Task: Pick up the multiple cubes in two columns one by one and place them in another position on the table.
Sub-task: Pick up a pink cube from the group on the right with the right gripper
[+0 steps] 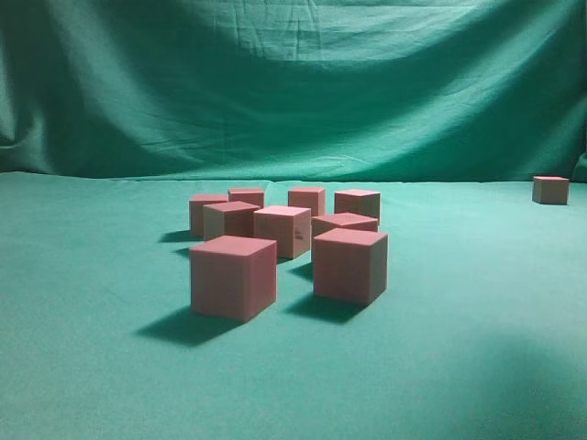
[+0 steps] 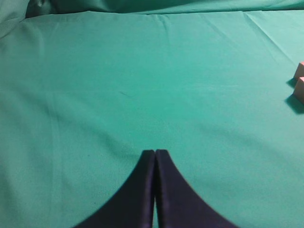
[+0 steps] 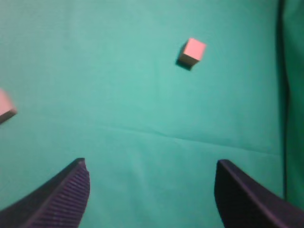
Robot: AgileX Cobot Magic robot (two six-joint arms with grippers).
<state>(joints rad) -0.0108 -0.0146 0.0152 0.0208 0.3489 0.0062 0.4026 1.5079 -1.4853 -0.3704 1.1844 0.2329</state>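
Several reddish-pink cubes [image 1: 234, 275] stand in two rough columns on the green table [image 1: 92, 275] in the exterior view; the front right one [image 1: 349, 264] is on it. One cube [image 1: 550, 189] stands alone at the far right; the right wrist view shows it [image 3: 193, 52] ahead of my right gripper [image 3: 151, 166], which is open and empty above bare cloth. Another cube's corner [image 3: 5, 107] shows at that view's left edge. My left gripper [image 2: 155, 152] is shut and empty over the cloth; two cube corners [image 2: 299, 80] show at its right edge. Neither gripper shows in the exterior view.
A draped, wrinkled green backdrop [image 1: 293, 82] hangs behind the table. A dark strip [image 3: 281, 95] runs along the right side of the right wrist view.
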